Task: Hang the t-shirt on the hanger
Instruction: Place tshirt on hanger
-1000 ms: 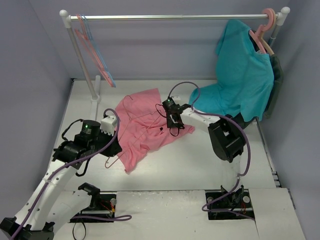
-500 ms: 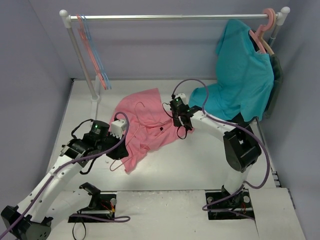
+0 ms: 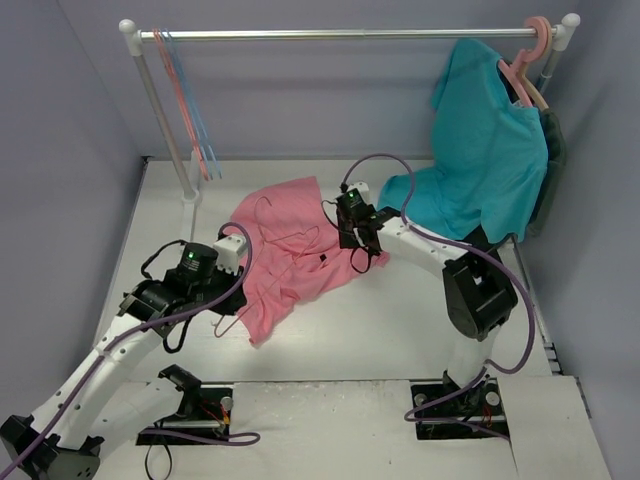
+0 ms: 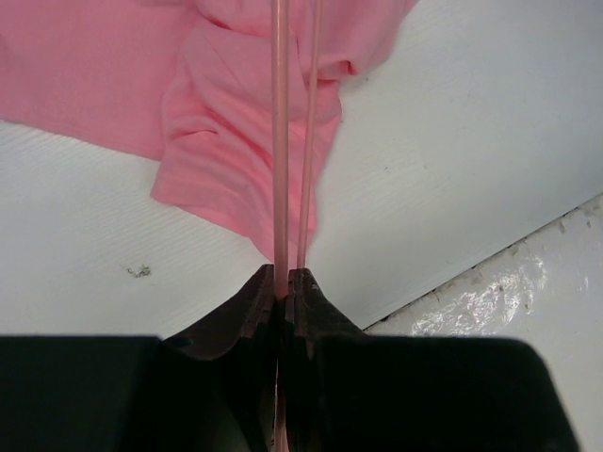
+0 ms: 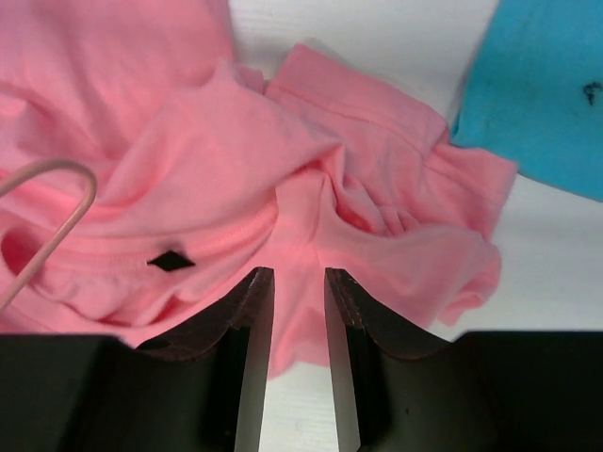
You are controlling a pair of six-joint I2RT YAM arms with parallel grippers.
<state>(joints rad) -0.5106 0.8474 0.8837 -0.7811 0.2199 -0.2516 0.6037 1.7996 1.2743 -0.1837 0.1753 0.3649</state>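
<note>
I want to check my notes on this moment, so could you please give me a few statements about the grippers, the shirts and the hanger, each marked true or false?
1. The left gripper is shut on the hanger. True.
2. The t-shirt hangs from the rail. False: it lies crumpled on the table.
3. The right gripper has its jaws apart over the t-shirt. True.
4. The teal t-shirt hangs at the left end of the rail. False: it hangs at the right end.
</note>
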